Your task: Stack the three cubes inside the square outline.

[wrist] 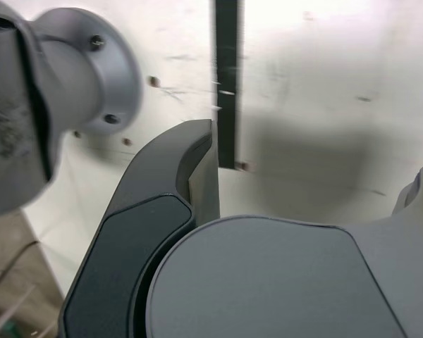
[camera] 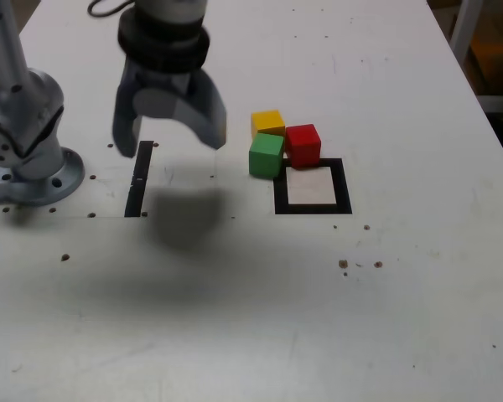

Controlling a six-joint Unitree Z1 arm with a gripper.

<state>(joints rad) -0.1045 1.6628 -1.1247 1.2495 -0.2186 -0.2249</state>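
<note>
Three cubes huddle together on the white table: the yellow cube (camera: 267,122) at the back, the green cube (camera: 267,155) in front of it, the red cube (camera: 303,144) to their right in the exterior view. The red and green cubes sit at the far edge of the square outline (camera: 312,187), whose white interior holds nothing. My gripper (camera: 169,142) hangs above the table well to the exterior view's left of the cubes, open, with nothing between its fingers (wrist: 190,165). The wrist view shows none of the cubes.
A straight black tape strip (camera: 139,177) (wrist: 226,77) lies under the gripper. The arm's grey base (camera: 27,146) (wrist: 49,91) stands at the exterior view's left. Small dark holes (camera: 359,265) dot the table. A white frame (camera: 474,42) stands beyond the table's right edge.
</note>
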